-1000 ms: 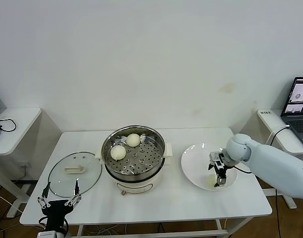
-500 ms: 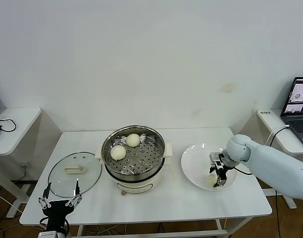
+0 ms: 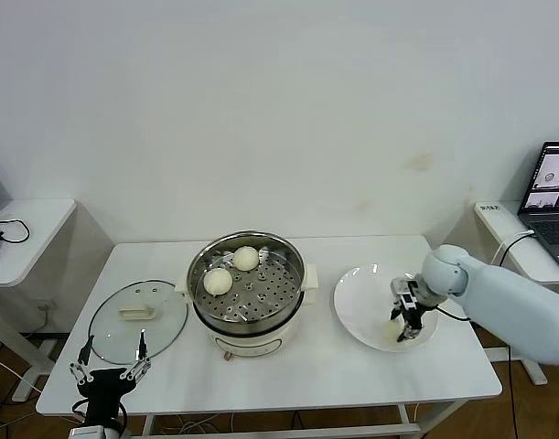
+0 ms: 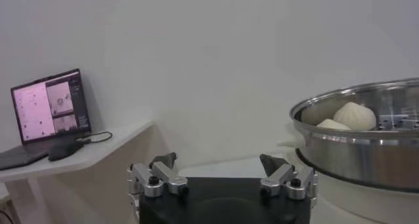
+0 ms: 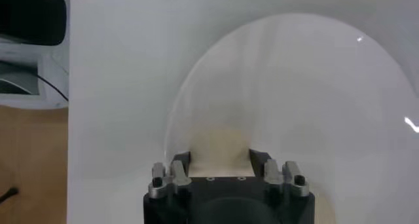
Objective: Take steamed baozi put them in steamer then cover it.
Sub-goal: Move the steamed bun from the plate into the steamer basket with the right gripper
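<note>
left gripper (image 3: 110, 370) parked at table's near-left corner, fingers spread | cover (image 3: 138, 316) flat on table (image 3: 288, 375) left of steamer | steamer (image 3: 247, 293) centre, two steamed baozi (image 3: 218, 281) on its tray | plate (image 3: 357, 315) right of steamer | right gripper (image 3: 405, 331) over plate, pinching a baozi (image 5: 219, 148)

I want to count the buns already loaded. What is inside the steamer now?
Inside the steamer, two baozi sit on the perforated tray. What lies beneath the tray is hidden. The cover lies beside it on the table.
</note>
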Controlling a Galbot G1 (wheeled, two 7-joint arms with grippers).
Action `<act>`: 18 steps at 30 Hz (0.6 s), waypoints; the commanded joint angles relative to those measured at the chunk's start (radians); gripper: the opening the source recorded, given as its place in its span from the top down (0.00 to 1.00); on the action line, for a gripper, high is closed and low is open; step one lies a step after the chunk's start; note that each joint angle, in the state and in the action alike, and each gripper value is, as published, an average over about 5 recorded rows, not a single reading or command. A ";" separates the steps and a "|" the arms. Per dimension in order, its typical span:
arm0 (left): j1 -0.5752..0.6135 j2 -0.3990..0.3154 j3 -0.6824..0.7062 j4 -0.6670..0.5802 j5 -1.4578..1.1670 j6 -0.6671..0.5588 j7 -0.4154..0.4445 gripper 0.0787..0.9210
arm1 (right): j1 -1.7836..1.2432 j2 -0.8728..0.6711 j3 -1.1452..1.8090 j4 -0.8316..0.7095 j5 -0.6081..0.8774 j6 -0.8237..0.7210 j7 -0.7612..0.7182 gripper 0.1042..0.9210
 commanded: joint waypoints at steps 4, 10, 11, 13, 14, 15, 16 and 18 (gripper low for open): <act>-0.001 0.005 0.002 -0.008 0.000 0.003 0.000 0.12 | 0.180 -0.012 -0.052 0.053 0.092 -0.019 -0.003 0.42; -0.001 0.010 0.002 -0.020 -0.002 0.005 0.000 0.12 | 0.355 0.025 -0.135 0.066 0.173 -0.033 -0.002 0.42; -0.001 0.011 0.002 -0.022 -0.003 0.006 0.000 0.12 | 0.381 0.036 -0.149 0.066 0.184 -0.035 -0.002 0.42; -0.001 0.012 0.000 -0.026 -0.005 0.006 0.000 0.12 | 0.438 0.063 -0.175 0.062 0.209 -0.039 -0.002 0.42; 0.000 0.012 0.000 -0.027 -0.006 0.006 0.000 0.12 | 0.465 0.077 -0.186 0.060 0.221 -0.041 -0.002 0.42; 0.000 0.013 -0.001 -0.029 -0.007 0.006 0.000 0.12 | 0.493 0.094 -0.197 0.057 0.233 -0.043 -0.002 0.42; 0.000 0.013 -0.002 -0.030 -0.009 0.006 0.000 0.12 | 0.523 0.112 -0.210 0.053 0.244 -0.044 -0.002 0.42; 0.000 0.013 -0.004 -0.033 -0.011 0.006 0.000 0.12 | 0.573 0.146 -0.231 0.045 0.267 -0.046 0.000 0.42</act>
